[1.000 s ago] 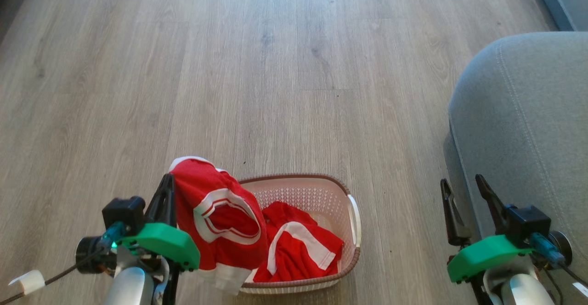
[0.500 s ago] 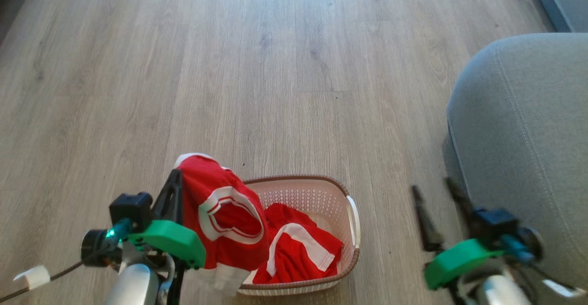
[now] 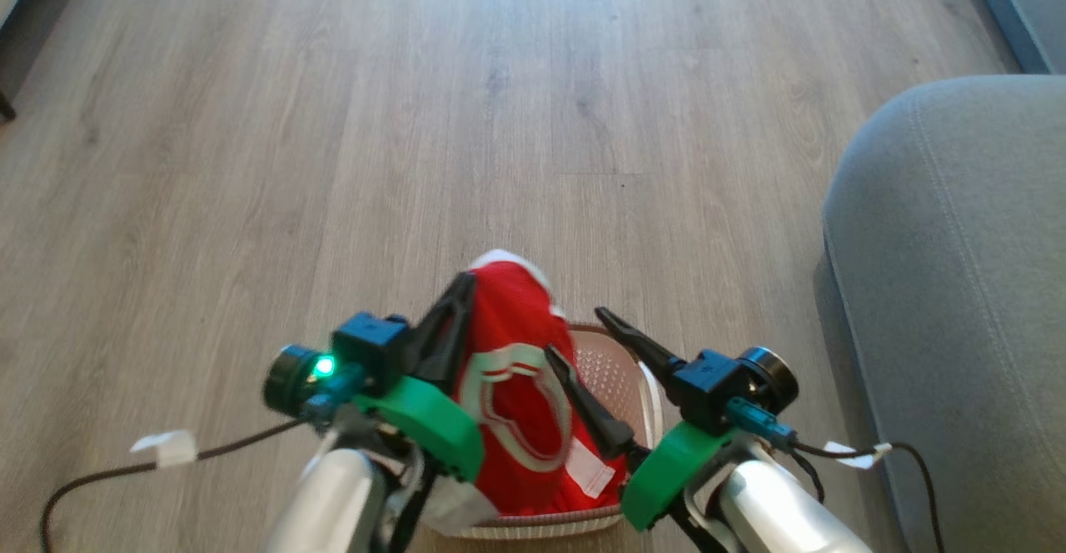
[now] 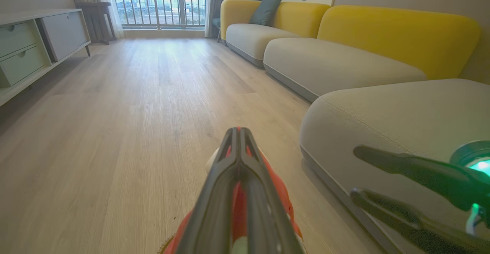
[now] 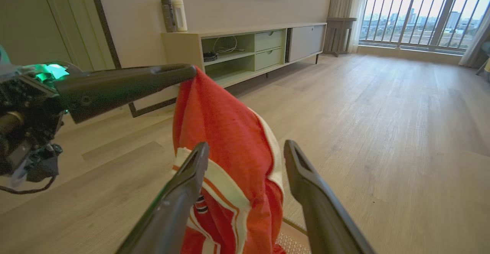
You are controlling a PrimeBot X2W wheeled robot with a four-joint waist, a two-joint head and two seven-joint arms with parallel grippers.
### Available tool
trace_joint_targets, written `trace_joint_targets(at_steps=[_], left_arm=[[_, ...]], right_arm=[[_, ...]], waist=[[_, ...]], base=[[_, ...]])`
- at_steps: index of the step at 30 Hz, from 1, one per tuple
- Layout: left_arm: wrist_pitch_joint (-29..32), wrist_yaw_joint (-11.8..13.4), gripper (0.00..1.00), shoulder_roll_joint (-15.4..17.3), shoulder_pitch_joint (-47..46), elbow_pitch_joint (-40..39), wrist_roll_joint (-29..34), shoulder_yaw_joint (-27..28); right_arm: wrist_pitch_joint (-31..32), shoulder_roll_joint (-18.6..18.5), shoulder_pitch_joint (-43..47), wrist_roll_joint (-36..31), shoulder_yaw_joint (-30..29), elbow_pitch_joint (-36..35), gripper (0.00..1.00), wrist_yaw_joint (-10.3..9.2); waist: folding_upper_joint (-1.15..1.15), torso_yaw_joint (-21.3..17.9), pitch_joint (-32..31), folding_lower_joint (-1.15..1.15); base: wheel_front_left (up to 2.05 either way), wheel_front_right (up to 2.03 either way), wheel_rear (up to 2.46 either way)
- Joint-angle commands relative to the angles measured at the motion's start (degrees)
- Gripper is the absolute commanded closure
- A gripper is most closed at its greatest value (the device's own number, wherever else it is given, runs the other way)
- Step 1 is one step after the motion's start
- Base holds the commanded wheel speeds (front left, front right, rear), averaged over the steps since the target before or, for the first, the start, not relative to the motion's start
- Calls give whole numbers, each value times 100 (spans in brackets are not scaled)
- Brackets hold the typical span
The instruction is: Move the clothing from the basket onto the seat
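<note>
Clothing [image 3: 508, 328] in pressed-together fingers of left gripper [image 3: 465, 282], above basket [image 3: 612, 370]; right gripper [image 3: 575, 332] fingers spread, empty, just beside; seat [image 3: 958, 286] rightward

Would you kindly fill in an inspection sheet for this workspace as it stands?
Surface: pale wood-look floor.
Job's things: clothing hangs from the left gripper above the basket; seat at the robot's right, its visible part bare.
Clutter: nothing seen.
Grippers: left shut on the clothing; right gripper open, fingers flanking the hanging fabric.
Cables: a black cable with a white tag trails from each arm.
Surroundings: low cabinet, yellow-backed sofa, balcony window.
</note>
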Motion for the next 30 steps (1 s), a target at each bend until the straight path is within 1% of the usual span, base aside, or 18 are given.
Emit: trace_joint_targets(at_steps=[1,2,6,10,15,16,17,19,20,21,23,24,25,28,30], left_arm=[[47,-16,100,-23,-388,-318,28,11],[47,-16,100,-23,-388,-318,28,11],[183,-52,100,-42,-504,-529,19,-411],[377,-107,100,-49,-576,-776,-1,-808],[535,-117,100,-53,-573,-1095,-143,-1107],[557,-113,100,-53,-570,-1141,-179,-1150],[573,-97,100,-54,-570,-1177,-202,-1182],[577,-63,100,-54,-573,-1215,-250,-1212],[567,-46,95,-54,-573,-1215,-266,-1214],[558,-31,77,-55,-563,-1200,-299,-1207],[513,-14,47,-55,-553,-1150,-330,-1196],[473,-6,3,-54,-548,-1114,-338,-1183],[424,1,0,-43,-542,-1065,-336,-1169],[253,21,0,-2,-513,-854,-341,-1111],[112,-14,0,0,-488,-675,-406,-1084]], right_arm=[[-37,37,-309,76,199,-99,0,-1],[-37,37,-309,76,199,-99,0,-1],[-37,12,-450,152,339,42,0,-1],[-37,-48,-565,128,324,159,0,-1],[-37,-86,-622,78,318,394,0,-1],[-37,-83,-631,121,319,419,76,-1],[-37,-81,-638,177,325,410,100,-1],[-37,-97,-647,251,332,408,100,-1],[-37,-108,-654,268,320,399,100,-1],[-37,-122,-652,288,314,401,100,-1],[-37,-149,-653,315,260,392,100,-1],[-37,-163,-651,322,218,387,100,-1],[-37,-177,-648,329,177,384,100,-1],[-37,-239,-667,322,50,355,100,-1],[-37,-288,-681,317,-60,312,100,-1]], waist=[[0,57,-18,0],[0,57,-18,0],[0,133,-18,0],[0,180,-6,0],[0,180,12,0],[0,182,17,0],[0,183,26,0],[0,171,44,0],[0,161,54,0],[0,150,61,0],[0,128,77,0],[0,115,86,0],[0,92,98,0],[0,-38,136,0],[0,-175,159,0]], base=[[0,0,0],[0,0,0],[0,0,0],[0,0,0],[0,0,0],[0,0,0],[0,0,0],[0,0,0],[0,0,0],[0,0,0],[0,0,0],[0,0,0],[0,0,0],[0,0,0],[0,0,0]])
